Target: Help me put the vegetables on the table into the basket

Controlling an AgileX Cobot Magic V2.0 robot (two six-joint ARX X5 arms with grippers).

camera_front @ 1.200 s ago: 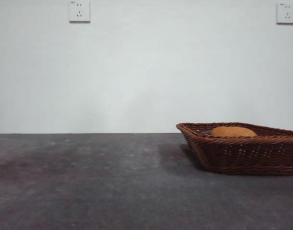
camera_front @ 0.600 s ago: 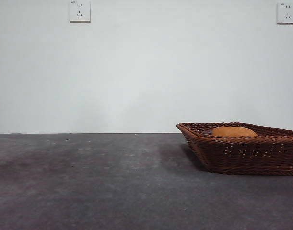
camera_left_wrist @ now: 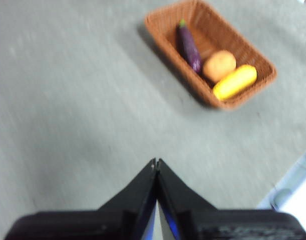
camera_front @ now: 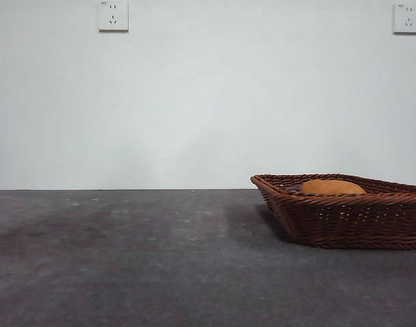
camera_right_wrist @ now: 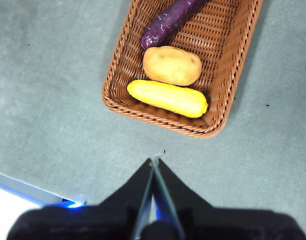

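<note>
Right wrist view shows eggplant, potato and corn inside the basket; counter beside it bare. Both the left gripper and right gripper are closed, empty, well apart from the basket; little risk remains beyond a retreating arm nudging its rim.

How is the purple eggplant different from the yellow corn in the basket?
The eggplant is dark purple and thin; the corn is bright yellow and thicker. The eggplant lies deeper along the basket; the corn lies across one end, beside the potato. Both are long and lie flat inside.
</note>
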